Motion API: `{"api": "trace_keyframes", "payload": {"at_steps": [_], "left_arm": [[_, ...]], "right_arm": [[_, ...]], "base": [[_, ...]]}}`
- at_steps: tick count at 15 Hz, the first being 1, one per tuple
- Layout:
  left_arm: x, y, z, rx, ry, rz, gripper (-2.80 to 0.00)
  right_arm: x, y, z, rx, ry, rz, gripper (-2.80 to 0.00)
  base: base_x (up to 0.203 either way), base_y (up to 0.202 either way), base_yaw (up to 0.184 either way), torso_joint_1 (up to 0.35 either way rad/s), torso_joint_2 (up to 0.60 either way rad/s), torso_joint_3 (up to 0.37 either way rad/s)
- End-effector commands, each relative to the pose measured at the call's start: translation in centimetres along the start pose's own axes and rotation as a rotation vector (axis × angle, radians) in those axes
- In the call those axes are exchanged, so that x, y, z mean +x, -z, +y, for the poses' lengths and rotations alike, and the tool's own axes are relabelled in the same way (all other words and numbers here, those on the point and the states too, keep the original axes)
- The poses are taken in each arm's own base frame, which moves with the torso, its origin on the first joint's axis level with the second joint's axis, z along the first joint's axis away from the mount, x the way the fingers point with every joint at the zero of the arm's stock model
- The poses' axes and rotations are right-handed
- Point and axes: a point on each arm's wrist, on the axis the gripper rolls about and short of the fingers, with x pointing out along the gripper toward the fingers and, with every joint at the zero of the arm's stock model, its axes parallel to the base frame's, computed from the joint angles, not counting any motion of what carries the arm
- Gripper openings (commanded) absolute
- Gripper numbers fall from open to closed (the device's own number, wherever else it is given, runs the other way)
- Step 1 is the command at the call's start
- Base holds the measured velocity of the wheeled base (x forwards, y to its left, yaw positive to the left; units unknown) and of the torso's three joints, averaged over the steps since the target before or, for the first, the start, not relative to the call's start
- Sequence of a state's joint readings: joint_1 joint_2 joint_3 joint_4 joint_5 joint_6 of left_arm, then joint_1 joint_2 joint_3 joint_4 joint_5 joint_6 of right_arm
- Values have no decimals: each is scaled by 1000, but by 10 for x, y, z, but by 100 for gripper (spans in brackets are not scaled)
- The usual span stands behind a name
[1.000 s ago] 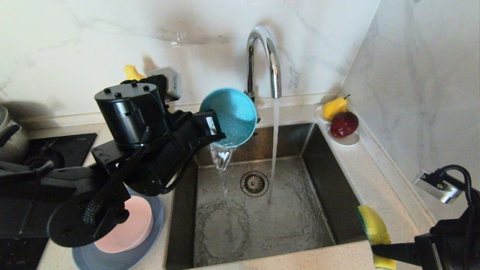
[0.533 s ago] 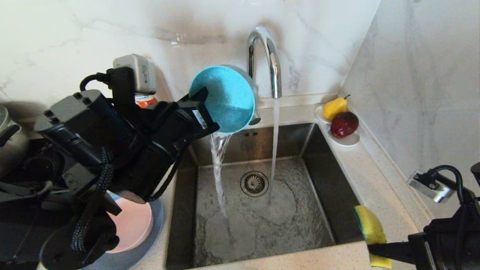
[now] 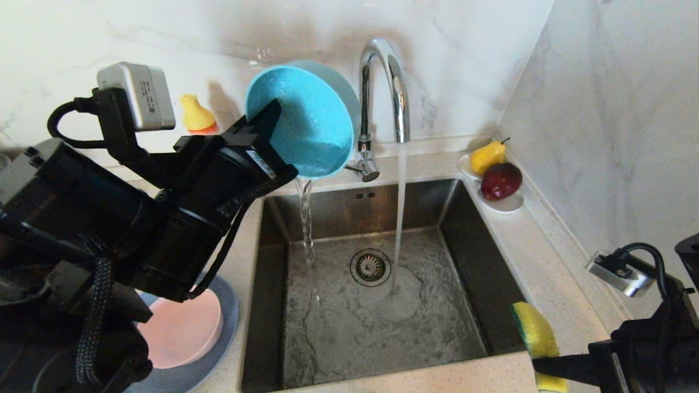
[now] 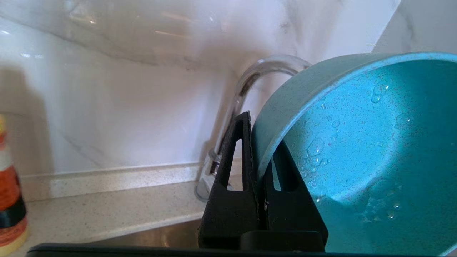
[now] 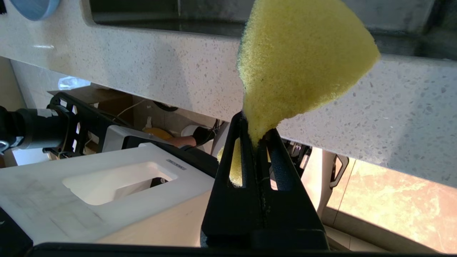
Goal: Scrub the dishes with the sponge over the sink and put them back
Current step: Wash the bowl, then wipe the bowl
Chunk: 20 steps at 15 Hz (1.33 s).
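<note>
My left gripper (image 3: 271, 123) (image 4: 259, 142) is shut on the rim of the small teal bowl (image 3: 306, 125) (image 4: 357, 142). It holds the bowl tilted on edge, high over the back left corner of the sink (image 3: 464, 240), beside the chrome tap (image 3: 382, 65). A thin stream of water falls from the bowl's lower rim into the basin, and the tap is running. The pale pink bowl (image 3: 185, 333) sits on the blue-grey plate (image 3: 218, 365) on the counter left of the sink, partly hidden by my left arm. At the sink's front right corner, my right gripper (image 3: 546, 363) (image 5: 257, 134) is shut on the yellow sponge (image 3: 538, 333) (image 5: 296, 57).
A white dish (image 3: 505, 204) with a pear (image 3: 486, 155) and an apple (image 3: 501, 180) stands at the back right corner. A yellow-capped bottle (image 3: 195, 114) (image 4: 9, 200) stands against the back wall on the left. The drain strainer (image 3: 370, 266) sits mid-basin.
My left arm has lifted the teal bowl up and to the left while the wrist rolled. The water leaving the bowl has thinned. The right arm with the sponge has barely moved.
</note>
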State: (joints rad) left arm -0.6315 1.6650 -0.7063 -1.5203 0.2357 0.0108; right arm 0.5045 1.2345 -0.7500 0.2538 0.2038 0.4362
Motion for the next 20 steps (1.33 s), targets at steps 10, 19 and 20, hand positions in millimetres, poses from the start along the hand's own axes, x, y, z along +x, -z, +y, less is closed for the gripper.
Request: {"api": "trace_keyframes", "payload": {"at_steps": [10, 19, 20], "left_arm": [[-10, 15, 5, 59, -15, 311, -280], [-58, 11, 16, -22, 43, 1084, -280], [-59, 13, 14, -24, 53, 1109, -280]], "right_arm": [[-15, -1, 6, -18, -59, -43, -280], [-32, -27, 41, -24, -297, 48, -280], [-33, -31, 45, -4, -326, 60, -280]], "base": [[0, 0, 0, 0, 0, 0], [0, 0, 0, 0, 0, 0], [0, 0, 0, 0, 0, 0]]}}
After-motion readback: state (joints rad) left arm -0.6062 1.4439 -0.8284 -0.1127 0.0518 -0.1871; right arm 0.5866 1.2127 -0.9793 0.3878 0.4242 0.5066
